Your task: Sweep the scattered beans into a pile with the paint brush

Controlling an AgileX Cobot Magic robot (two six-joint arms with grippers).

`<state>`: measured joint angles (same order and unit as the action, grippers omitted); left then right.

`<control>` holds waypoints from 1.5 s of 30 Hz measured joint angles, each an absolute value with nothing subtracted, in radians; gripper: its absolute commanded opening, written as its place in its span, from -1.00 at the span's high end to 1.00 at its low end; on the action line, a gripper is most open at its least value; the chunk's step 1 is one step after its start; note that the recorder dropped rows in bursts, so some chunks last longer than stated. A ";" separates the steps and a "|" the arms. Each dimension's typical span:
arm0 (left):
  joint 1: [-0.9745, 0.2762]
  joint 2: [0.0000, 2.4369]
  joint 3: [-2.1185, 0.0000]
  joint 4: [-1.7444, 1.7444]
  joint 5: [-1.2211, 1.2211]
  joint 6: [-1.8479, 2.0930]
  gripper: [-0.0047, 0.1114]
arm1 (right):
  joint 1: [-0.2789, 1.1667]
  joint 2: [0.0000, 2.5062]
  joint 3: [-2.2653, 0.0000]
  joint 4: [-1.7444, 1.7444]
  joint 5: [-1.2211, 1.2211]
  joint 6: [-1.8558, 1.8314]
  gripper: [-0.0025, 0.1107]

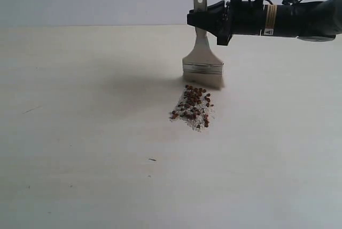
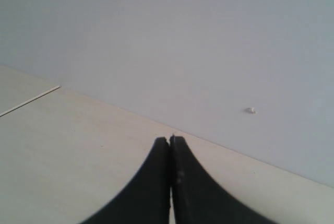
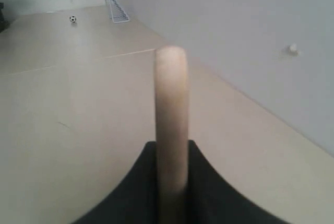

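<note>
The paint brush [image 1: 202, 58] stands upright at mid-table, handle end up, silver ferrule and whitish bristles down. My right gripper [image 1: 199, 19] is shut on its pale wooden handle [image 3: 171, 119], coming in from the right. Just in front of the bristles the reddish-brown beans and pale grit lie gathered as one small pile [image 1: 193, 107], about as wide as the brush head. The bristles sit right behind the pile's far edge. My left gripper [image 2: 169, 141] is shut on nothing, out of the exterior view, pointing at the table and wall.
The pale wooden table [image 1: 80, 133] stretches out around the pile, with a grey wall [image 1: 107, 5] behind it. A small white goal [image 3: 117, 10] and a tiny ball [image 3: 73, 19] stand far off in the right wrist view.
</note>
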<state>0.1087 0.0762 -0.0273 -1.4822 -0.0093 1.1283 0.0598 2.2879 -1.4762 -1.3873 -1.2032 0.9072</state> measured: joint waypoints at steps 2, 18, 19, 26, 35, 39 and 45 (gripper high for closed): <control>0.109 0.076 -0.027 -1.482 -0.009 1.128 0.92 | 0.060 2.288 -1.476 -1.405 -1.208 0.928 0.96; 0.109 0.076 -0.027 -1.482 -0.009 1.128 0.92 | 0.060 2.272 -1.478 -1.410 -1.216 0.933 0.96; 0.109 0.076 -0.027 -1.482 -0.009 1.128 0.92 | 0.060 2.264 -1.478 -1.408 -1.216 0.931 0.96; 0.109 0.076 -0.027 -1.482 -0.009 1.128 0.92 | 0.046 2.228 -1.478 -1.406 -1.216 0.931 0.96; 0.109 0.076 -0.027 -1.482 -0.009 1.128 0.92 | -0.039 2.228 -1.402 -1.358 -1.216 0.927 0.96; 0.109 0.076 -0.027 -1.482 -0.009 1.128 0.92 | -0.064 2.227 -1.377 -1.390 -1.213 0.931 0.96; 0.109 0.076 -0.027 -1.482 -0.009 1.128 0.92 | -0.068 2.215 -1.369 -1.406 -1.216 0.945 0.96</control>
<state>0.1087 0.0762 -0.0273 -1.4822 -0.0093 1.1283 -0.0683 2.2154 -1.3694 -1.4057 -1.2164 0.9452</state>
